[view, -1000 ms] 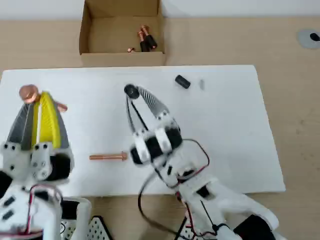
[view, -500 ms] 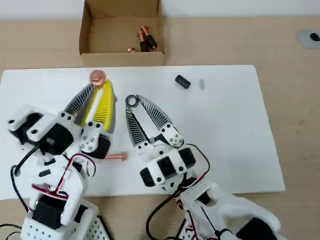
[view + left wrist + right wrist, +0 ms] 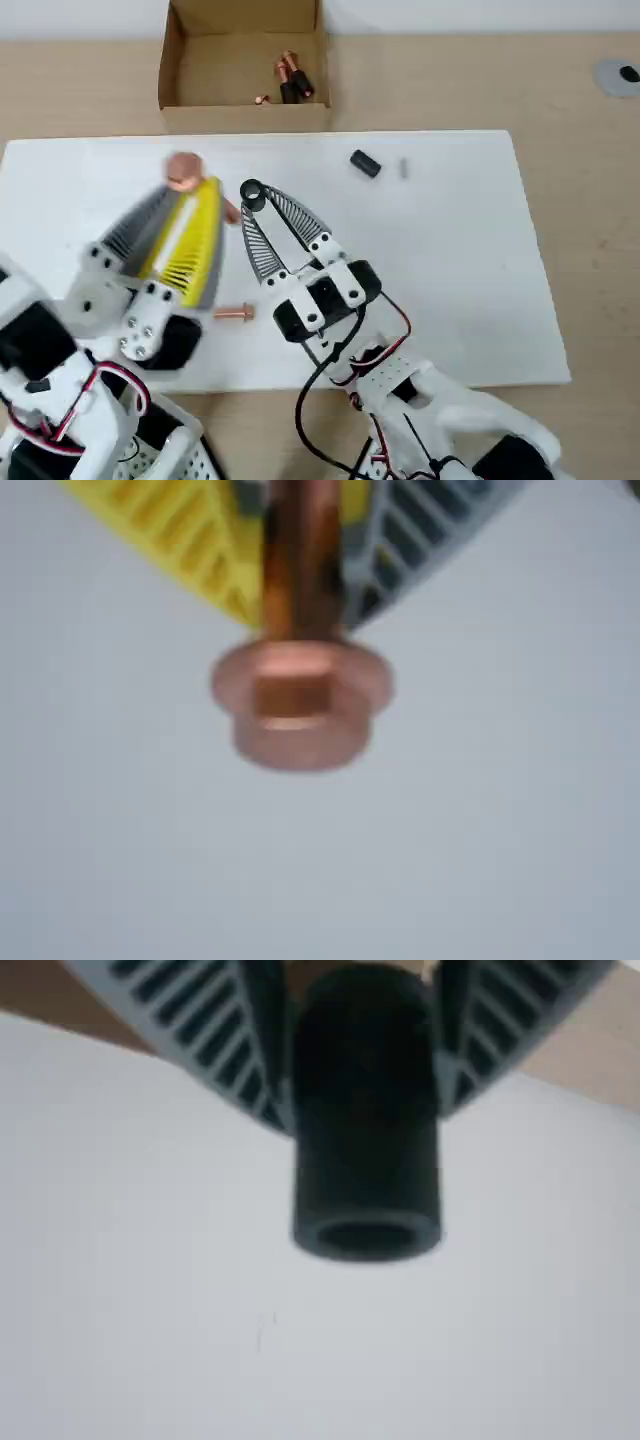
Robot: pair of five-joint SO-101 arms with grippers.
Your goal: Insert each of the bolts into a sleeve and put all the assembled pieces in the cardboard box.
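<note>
**Bolt and sleeve closing in for the insertion**

The left tool [image 3: 190,190] is drawing back and tilting a little compared with half a second ago, while the right tool [image 3: 255,205] is nudging its sleeve up and toward it, so the two tips are now sitting near each other over the white sheet [image 3: 450,280] on the bench [image 3: 580,200].

The left tool is gripping a copper bolt [image 3: 183,168] by the shank, with the flanged head sticking out past the fingertips. The left wrist view is showing the same clamp on the shank. The right tool is clenching a black sleeve [image 3: 250,190], its open bore facing outward in the right wrist view.

A second bolt [image 3: 235,313] is lying loose on the sheet by the left arm, and a spare sleeve [image 3: 365,163] is lying well apart, nearer the cardboard box [image 3: 245,118]. Assembled pieces [image 3: 292,78] are already resting inside the box.

The step in hand is looking like the mating of this pair. Since the shank end is already pointing toward the sleeve, the next move is probably calling for the left tool to bring the bolt's free shank end toward the bore, line the axes up, and push in gently.
</note>
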